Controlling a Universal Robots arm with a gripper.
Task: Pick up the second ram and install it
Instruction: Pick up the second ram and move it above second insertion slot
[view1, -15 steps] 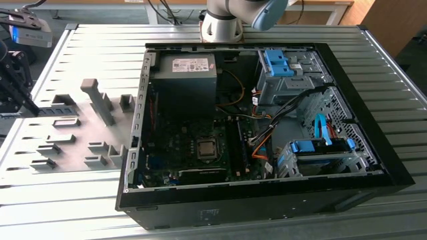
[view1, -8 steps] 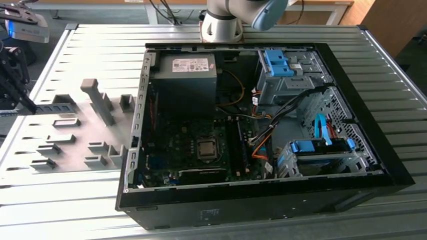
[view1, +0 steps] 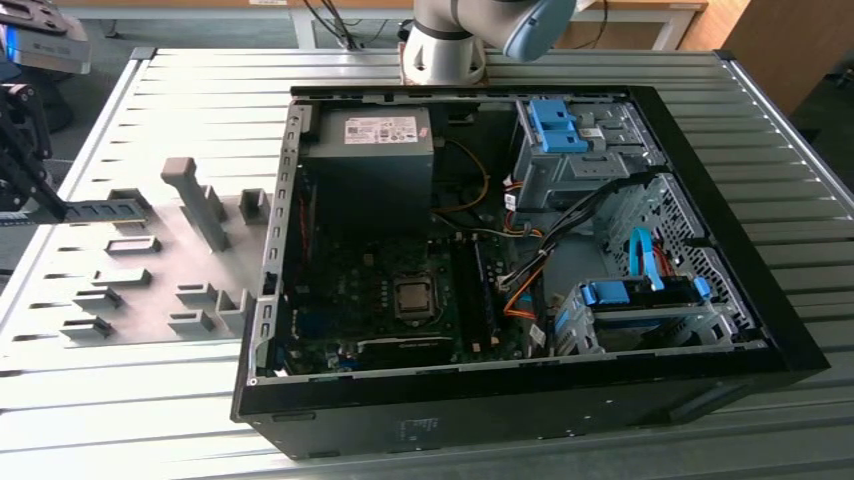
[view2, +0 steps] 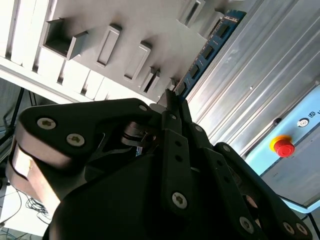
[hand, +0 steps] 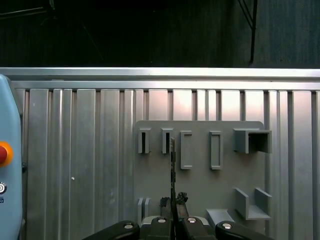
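One long thin blue-green memory stick, the second ram (view2: 207, 47), sits pinched by one end in the black gripper (view2: 172, 97) over the grey fixture plate (view1: 147, 290); pick-up looks done, and seating likely needs square alignment inside the open black computer case (view1: 534, 405), well apart

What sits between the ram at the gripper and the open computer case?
In the exterior view, the grey fixture plate with its raised blocks, one tall and upright, lies between the second ram and the computer case.
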